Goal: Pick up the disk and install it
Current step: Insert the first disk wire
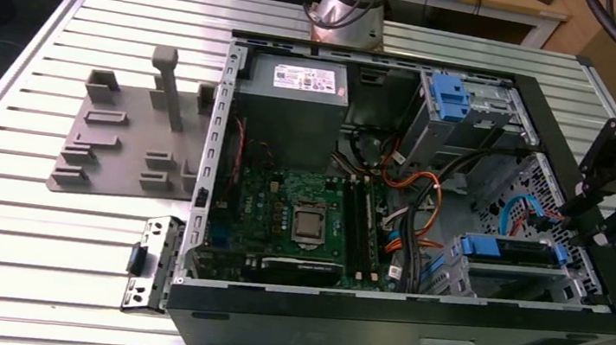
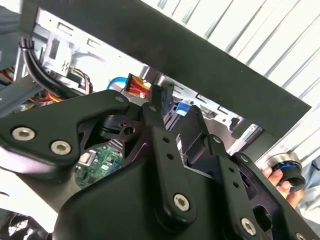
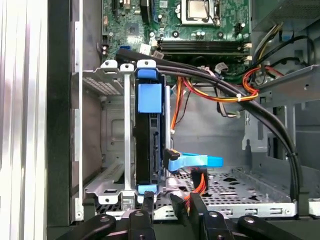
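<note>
The disk sits in the lower drive bay of the open computer case, near the case's edge on the exterior view's right. In the first wrist view the disk stands on edge in its grey metal cage, dark-bodied between blue carrier rails, with a blue cable plugged in beside it. My gripper hangs over that side of the case, a little clear of the disk. Its black fingers point at the end of the disk, and the gripper is open with nothing between them. In the second wrist view the gripper shows a gap with blue plastic behind it.
A thick black cable bundle and orange wires cross the case beside the bay. The grey power-supply box, motherboard and an upper cage with a blue tab fill the case. A grey fixture plate and black bracket lie on the slatted table. A hand holds a round black object.
</note>
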`<state>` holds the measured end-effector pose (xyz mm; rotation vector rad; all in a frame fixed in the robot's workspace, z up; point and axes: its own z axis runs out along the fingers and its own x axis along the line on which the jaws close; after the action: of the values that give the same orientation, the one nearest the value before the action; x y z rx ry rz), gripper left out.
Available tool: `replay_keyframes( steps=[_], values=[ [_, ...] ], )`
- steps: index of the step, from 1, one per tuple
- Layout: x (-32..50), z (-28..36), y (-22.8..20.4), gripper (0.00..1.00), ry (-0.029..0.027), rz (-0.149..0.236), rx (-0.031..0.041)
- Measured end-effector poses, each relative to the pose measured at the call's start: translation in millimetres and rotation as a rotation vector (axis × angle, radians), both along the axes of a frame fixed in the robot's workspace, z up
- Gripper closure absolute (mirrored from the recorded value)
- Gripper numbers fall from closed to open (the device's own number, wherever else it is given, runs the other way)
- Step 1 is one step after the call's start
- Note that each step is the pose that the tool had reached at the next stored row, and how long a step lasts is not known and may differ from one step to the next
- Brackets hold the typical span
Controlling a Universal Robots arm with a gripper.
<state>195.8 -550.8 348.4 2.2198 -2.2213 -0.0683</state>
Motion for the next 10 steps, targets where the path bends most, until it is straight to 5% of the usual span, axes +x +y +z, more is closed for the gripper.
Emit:
replay_keyframes(
  steps=[2, 10],
  values=[
    [1.0, -0.5, 0.1, 0.59, 0.0000, 0.000, -0.0060],
    [2.1, 0.7, 0.4, 0.59, -0.0010, 0.001, -0.0087]
  ],
)
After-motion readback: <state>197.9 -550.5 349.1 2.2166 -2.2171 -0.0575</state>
